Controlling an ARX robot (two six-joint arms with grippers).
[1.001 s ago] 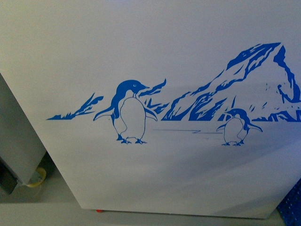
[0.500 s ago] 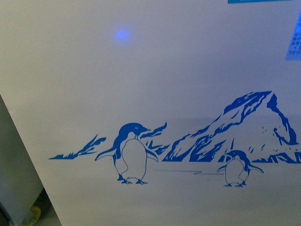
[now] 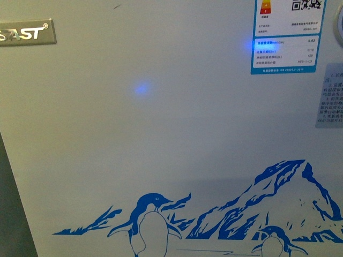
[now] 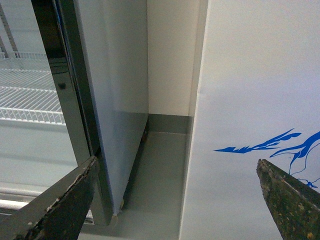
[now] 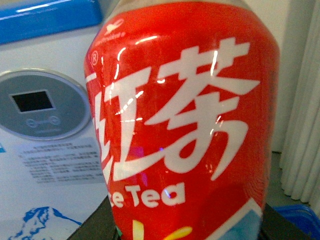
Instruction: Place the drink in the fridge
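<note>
Filling almost the whole right wrist view, the drink shows a glossy red label wrapped round its body, printed with large white Chinese characters and, lower down, the white letters "ce Tea". A yellow stroke and a pale blue and white patch sit at the label's lower edge. Bright reflections streak across the label. Its cap is out of the picture, and the liquid cannot be seen behind the label.

The right end effector grips the drink: dark finger parts show at either side of the bottle's lower body, close against it. The bottle is held upright in the air just in front of the fridge, beside its round grey control dial and below its blue top rim. A white curtain hangs off to one side.

The front view is filled by the fridge's white front wall, with a silver badge at the upper left, an energy label at the upper right and the blue penguin-and-mountain picture along the bottom.

The left end effector is spread wide with nothing between its worn dark fingers. It faces the narrow gap of grey floor between the fridge and a tall grey glass-door cabinet with white wire shelves.
</note>
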